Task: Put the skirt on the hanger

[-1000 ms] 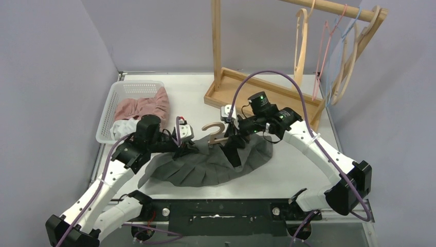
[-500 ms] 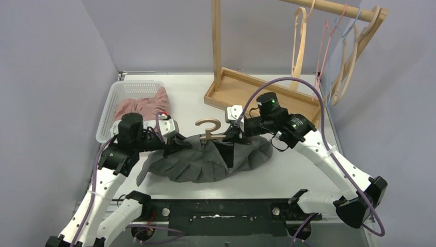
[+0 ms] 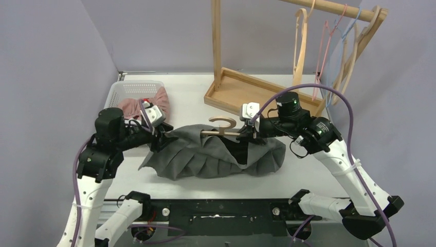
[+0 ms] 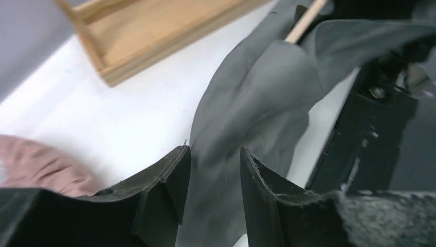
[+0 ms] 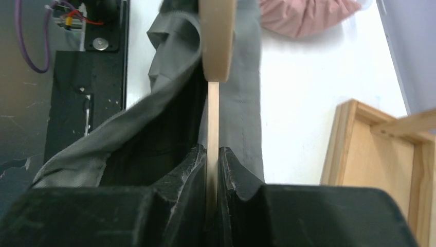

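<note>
The grey skirt [image 3: 205, 157] hangs spread above the table, its waist drawn over a wooden hanger [image 3: 222, 131] whose hook [image 3: 224, 122] sticks out behind. My right gripper [image 3: 247, 135] is shut on the hanger's thin wooden arm [image 5: 212, 118], with skirt fabric [image 5: 169, 41] draped on both sides. At the skirt's left edge my left gripper [image 3: 161, 138] is open. In the left wrist view, grey cloth [image 4: 262, 87] shows through the gap of that gripper [image 4: 213, 154], and the fingers do not pinch it. The hanger's end [image 4: 307, 19] pokes from the fabric there.
A white basket [image 3: 114, 103] holding pink cloth [image 3: 146, 105] stands at the left rear, close behind my left arm. A wooden rack [image 3: 265, 92] with its upright post and several spare hangers [image 3: 303, 43] on its rail fills the right rear.
The arms have moved apart: the right one went right with the hanger, the left one went left and opened its jaws. The skirt now hangs stretched wider.
</note>
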Action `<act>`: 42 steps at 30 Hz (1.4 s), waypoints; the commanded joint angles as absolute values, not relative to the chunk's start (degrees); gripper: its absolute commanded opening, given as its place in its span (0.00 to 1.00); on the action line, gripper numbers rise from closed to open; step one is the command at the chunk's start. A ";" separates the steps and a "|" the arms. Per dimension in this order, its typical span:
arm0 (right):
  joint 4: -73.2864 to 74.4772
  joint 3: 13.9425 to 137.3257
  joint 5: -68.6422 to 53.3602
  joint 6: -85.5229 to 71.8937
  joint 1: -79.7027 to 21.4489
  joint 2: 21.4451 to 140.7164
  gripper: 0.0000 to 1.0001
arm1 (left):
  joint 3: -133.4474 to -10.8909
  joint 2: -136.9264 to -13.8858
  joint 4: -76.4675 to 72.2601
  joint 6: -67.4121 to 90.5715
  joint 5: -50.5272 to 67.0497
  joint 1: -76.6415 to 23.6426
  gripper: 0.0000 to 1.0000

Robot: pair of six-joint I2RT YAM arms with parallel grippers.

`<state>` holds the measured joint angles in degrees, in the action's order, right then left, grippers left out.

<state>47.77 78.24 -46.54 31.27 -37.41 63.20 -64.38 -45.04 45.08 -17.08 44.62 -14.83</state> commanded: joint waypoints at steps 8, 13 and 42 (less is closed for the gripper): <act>45.54 88.53 -36.19 21.72 -35.79 62.45 0.00 | -75.75 -44.96 24.19 -2.52 33.51 -13.38 0.65; 41.05 90.55 -36.00 17.08 -35.77 64.99 0.00 | -69.96 -48.56 -1.53 11.47 46.28 -13.40 0.64; 42.69 91.67 -36.97 12.63 -35.88 64.37 0.00 | -69.02 -57.05 9.33 -10.81 31.13 -22.93 0.00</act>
<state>46.74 89.97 -36.67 13.91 -35.92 68.93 -66.76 -57.80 8.93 -8.21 34.24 -22.74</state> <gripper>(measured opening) 0.103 0.033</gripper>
